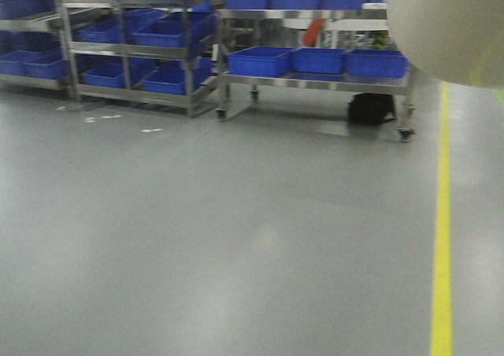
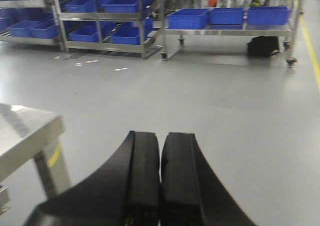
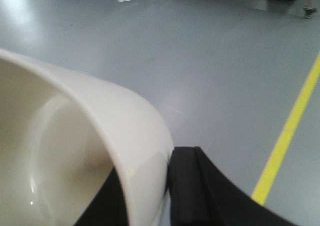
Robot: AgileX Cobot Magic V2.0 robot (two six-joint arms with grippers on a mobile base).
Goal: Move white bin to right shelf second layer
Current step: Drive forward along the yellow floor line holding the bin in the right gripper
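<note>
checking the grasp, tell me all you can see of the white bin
The bin is cream-white glossy plastic with smooth walls and a rounded rim; what shows of its inside is empty. The right pincer clamps its wall, one finger inside, one outside, holding it off the floor. The front view shows it upper right.

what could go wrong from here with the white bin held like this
1. The right gripper pinches only one wall at the rim of the glossy white bin, so the bin may slip or tilt out if the base drives on.
2. In the front view the bin covers the upper right corner and hides part of the steel rack, so lining up could suffer.
3. The left gripper is shut and empty, so it gives the bin no support.
</note>
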